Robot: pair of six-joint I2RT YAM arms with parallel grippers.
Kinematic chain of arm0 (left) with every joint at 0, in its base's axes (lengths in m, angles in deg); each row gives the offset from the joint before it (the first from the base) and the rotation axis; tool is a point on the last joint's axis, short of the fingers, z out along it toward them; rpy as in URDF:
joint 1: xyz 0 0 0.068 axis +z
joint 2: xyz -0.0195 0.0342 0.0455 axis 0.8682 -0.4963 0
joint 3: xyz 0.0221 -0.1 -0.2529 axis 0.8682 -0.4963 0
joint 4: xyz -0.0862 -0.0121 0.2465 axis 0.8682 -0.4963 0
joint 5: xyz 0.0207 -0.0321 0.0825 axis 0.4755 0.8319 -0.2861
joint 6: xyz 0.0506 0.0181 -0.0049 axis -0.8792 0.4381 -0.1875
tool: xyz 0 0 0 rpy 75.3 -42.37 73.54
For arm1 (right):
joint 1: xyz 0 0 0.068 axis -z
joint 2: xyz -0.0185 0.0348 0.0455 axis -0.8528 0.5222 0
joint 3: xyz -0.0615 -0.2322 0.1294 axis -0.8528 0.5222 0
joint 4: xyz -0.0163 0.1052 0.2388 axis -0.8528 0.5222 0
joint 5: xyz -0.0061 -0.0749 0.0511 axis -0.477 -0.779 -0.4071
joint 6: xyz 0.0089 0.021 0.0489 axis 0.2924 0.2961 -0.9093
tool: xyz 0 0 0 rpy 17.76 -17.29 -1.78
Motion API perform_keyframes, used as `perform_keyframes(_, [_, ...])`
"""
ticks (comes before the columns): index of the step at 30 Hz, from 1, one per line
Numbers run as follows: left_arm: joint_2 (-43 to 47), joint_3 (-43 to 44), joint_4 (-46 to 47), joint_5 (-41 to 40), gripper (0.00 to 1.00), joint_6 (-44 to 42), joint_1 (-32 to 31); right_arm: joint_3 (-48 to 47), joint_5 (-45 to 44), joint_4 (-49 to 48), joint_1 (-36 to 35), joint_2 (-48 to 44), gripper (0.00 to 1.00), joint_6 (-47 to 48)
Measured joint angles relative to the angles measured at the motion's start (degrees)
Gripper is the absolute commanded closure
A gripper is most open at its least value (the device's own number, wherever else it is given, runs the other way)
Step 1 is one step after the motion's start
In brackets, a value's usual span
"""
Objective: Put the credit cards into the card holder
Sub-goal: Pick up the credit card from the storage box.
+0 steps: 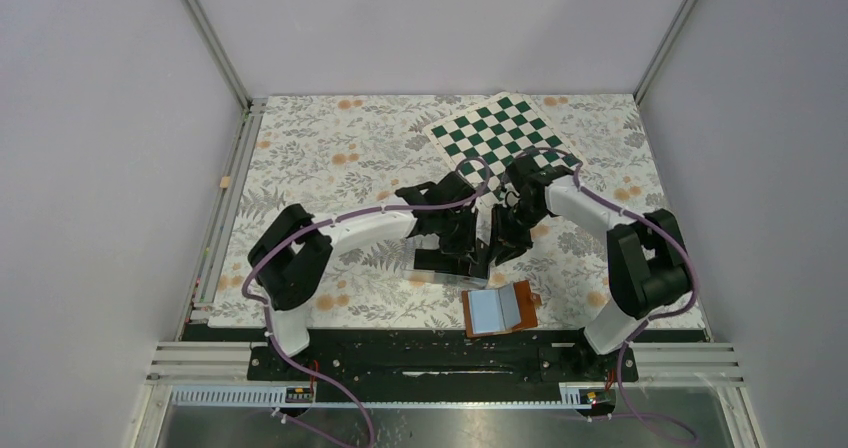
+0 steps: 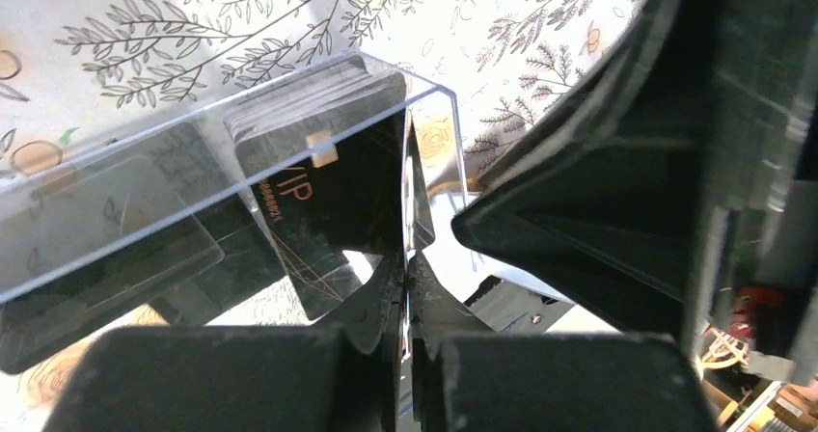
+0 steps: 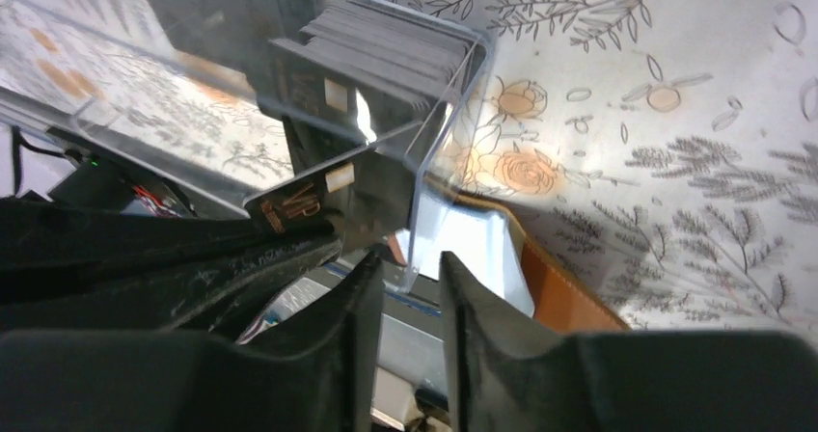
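Note:
The black credit cards point(image 2: 318, 94) stand stacked inside a clear plastic box point(image 1: 438, 265) at mid-table. One card marked VIP point(image 2: 311, 222) leans out toward my left gripper point(image 2: 407, 258). That gripper is shut at the box's end wall, with only a thin sliver showing between its fingers. My right gripper point(image 3: 410, 263) is open, and the box's near corner edge point(image 3: 417, 239) hangs between its fingers without touching them. The stack of cards point(image 3: 386, 51) fills that end of the box. The tan-brown card holder point(image 1: 497, 310) lies open in front of the box, its brown leather cover point(image 3: 559, 292) just beyond the right fingers.
A green-and-white checkered board point(image 1: 500, 133) lies at the back of the floral cloth point(image 1: 330, 148). A small tan block point(image 1: 226, 181) sits by the left rail. The two arms crowd together over the box, and the black base rail point(image 1: 440, 353) runs along the near edge.

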Motion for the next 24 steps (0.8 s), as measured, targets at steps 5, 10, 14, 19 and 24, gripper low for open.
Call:
perform_keyframes(5, [4.8,-0.1,-1.7,-2.8,1.00,-0.3,0.3,-2.2,-2.5,2.2,0.0,-8.5,0.42,0.5])
perform_keyframes(10, [16.5,-2.7,0.7,-3.8,1.00,-0.2,2.9,-5.1,-1.9,1.8,0.3,-19.0,0.37,1.5])
perform_keyframes(14, [27.0,-10.5,7.9,0.0,1.00,2.6,6.9,-4.6,2.6,0.9,1.2,-24.7,0.39,1.6])
perform_keyframes(19, [32.0,-21.9,21.5,10.0,1.00,9.7,9.8,1.3,14.3,-5.7,2.0,-28.2,0.43,-1.3])
perform_keyframes(24, [32.1,-30.4,36.8,17.9,1.00,18.9,9.7,7.7,24.1,-14.8,2.0,-28.7,0.55,-6.8])
